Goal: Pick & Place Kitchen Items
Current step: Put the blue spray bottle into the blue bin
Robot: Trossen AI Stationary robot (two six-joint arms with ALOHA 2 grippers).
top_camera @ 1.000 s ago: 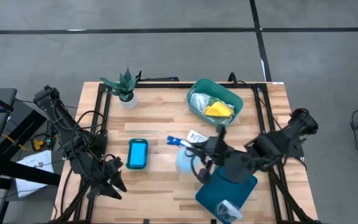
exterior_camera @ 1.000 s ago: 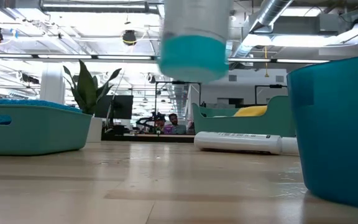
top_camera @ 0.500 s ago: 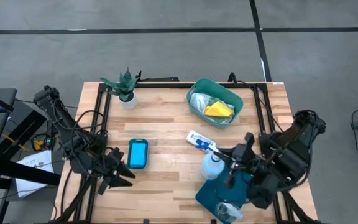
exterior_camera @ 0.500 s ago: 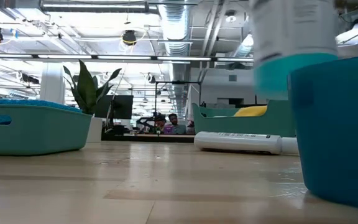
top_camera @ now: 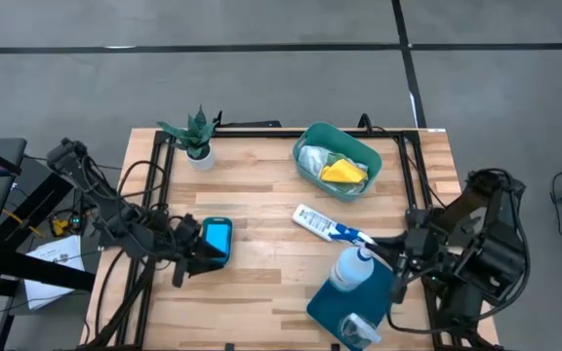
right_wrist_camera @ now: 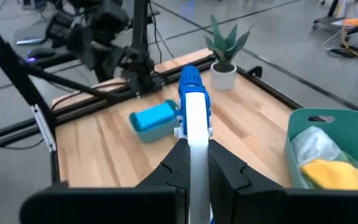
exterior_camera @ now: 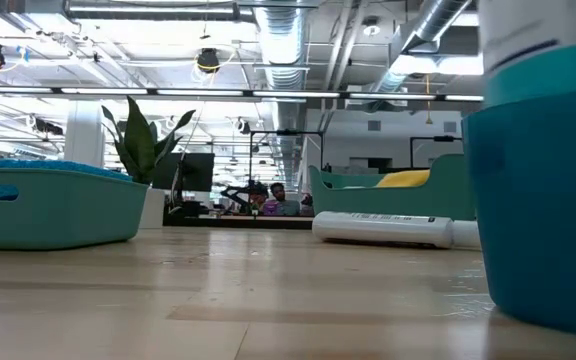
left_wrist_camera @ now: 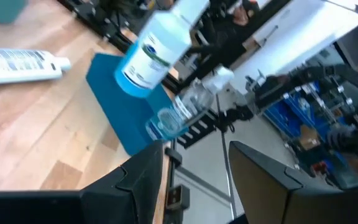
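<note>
My right gripper [top_camera: 386, 253] is shut on the pale-blue spray bottle [top_camera: 347, 270], which hangs over the dark teal tub [top_camera: 335, 314] at the near right. The low view shows the bottle's base [exterior_camera: 546, 40] above that tub's wall [exterior_camera: 538, 200]. A clear bottle with a white top lies in the tub. A white tube [top_camera: 312, 220] lies on its side mid-table. My left gripper [top_camera: 195, 259] stands open just near of the blue sponge [top_camera: 215, 240] in its small tray, nothing between its fingers [left_wrist_camera: 143, 180]. My right gripper pinches the spray bottle's white head [right_wrist_camera: 194, 127] between its two fingers, behind the blue nozzle [right_wrist_camera: 189, 78]. It comes from the table's right side, slanting slightly down. The bottle hangs tilted below the fingers, lifted clear, its body [left_wrist_camera: 146, 57] above the tub.
A teal tub [top_camera: 359, 148] at the far right holds white, yellow and green cloths. A small potted plant [top_camera: 195, 136] stands at the far left. Black frame rails run along both sides of the table.
My right gripper has carried the spray bottle from mid-table toward the right and near edge, and the bottle now hangs over the near-right tub. My left gripper has swung toward the table's right and far side, up to the sponge tray, and stays open.
</note>
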